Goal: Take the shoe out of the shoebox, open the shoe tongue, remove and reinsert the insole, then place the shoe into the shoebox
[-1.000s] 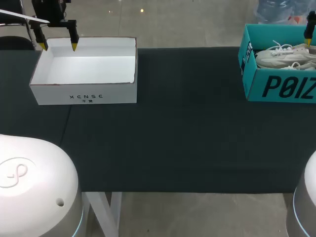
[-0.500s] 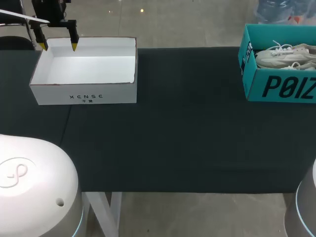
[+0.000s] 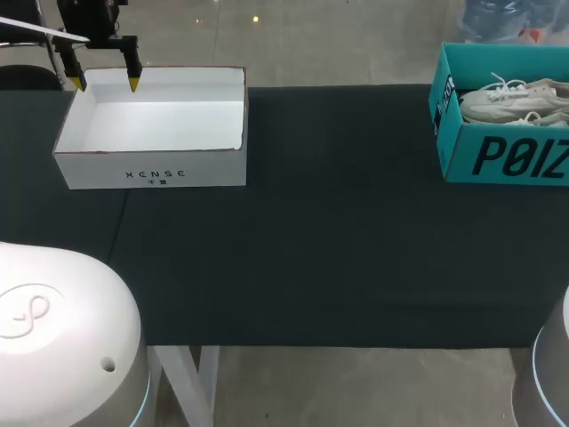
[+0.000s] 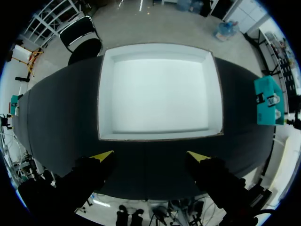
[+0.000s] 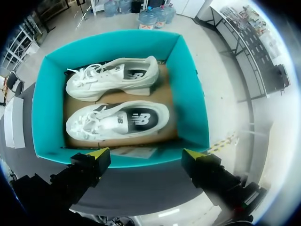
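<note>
Dark cloth is spread over the bench [image 3: 338,249], and two boxes are set along its far edge, well apart. At the left end an open-topped white box [image 3: 151,173] is seen. The left gripper [image 3: 106,83] is held above that box's far rim, toward the left corner. Its yellow-tipped fingers are spread wide apart and nothing is clamped between them. Over at the right end, the teal shoebox [image 3: 498,156] is seen open. Two white shoes are laid side by side inside it on a brown cardboard floor, laces up and toes toward the same end. One shoe [image 5: 117,120] is nearer the right gripper [image 5: 146,154], the other shoe [image 5: 113,77] beyond it. That gripper is held above the shoebox with its fingers apart, and neither shoe is touched.
</note>
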`<state>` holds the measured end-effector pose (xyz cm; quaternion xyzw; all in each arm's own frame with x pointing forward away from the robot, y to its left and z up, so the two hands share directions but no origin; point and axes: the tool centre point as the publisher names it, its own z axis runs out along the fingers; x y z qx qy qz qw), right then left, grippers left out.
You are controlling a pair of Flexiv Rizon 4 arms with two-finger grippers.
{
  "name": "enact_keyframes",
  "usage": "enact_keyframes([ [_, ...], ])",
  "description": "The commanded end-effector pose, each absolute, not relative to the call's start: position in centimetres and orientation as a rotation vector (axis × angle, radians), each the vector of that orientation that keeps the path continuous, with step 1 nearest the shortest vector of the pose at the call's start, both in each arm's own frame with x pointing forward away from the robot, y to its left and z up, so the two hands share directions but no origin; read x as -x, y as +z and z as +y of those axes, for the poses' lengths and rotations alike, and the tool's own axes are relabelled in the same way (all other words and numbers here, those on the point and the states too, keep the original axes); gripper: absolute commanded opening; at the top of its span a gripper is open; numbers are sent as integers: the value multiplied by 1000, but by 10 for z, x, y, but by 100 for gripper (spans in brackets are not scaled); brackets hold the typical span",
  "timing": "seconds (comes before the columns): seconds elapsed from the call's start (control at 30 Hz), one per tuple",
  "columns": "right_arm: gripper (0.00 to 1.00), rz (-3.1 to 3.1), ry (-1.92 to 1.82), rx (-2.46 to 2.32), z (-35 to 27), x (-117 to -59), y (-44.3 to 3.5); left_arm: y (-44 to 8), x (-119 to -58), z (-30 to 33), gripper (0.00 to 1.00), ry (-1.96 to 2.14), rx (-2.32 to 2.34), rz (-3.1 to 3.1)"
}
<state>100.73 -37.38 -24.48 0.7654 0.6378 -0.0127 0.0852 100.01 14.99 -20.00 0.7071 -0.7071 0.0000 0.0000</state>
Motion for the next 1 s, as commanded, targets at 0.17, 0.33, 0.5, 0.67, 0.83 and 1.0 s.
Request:
enact_keyframes([
  [0.17, 100, 1904, -40, -2285, -374, -1009, -245, -200, -1000, 150, 100, 0, -2221, -2222],
  [0.33, 100, 1943, -70, -2230, -376, -1020, -251, -200, -1000, 150, 100, 0, -2221, -2222],
  [0.5, 100, 1889, -78, -2213, -386, -1031, -256, -200, -1000, 150, 100, 0, -2221, -2222],
  [0.67, 100, 1862, -42, -2221, -397, -1038, -264, -200, -1000, 150, 100, 0, -2221, -2222],
  [0.83, 100, 1892, 30, -2266, -411, -1039, -282, -200, -1000, 150, 100, 0, -2221, -2222],
  [1.0, 100, 1890, 52, -2300, -424, -1040, -292, -200, -1000, 150, 100, 0, -2221, -2222],
])
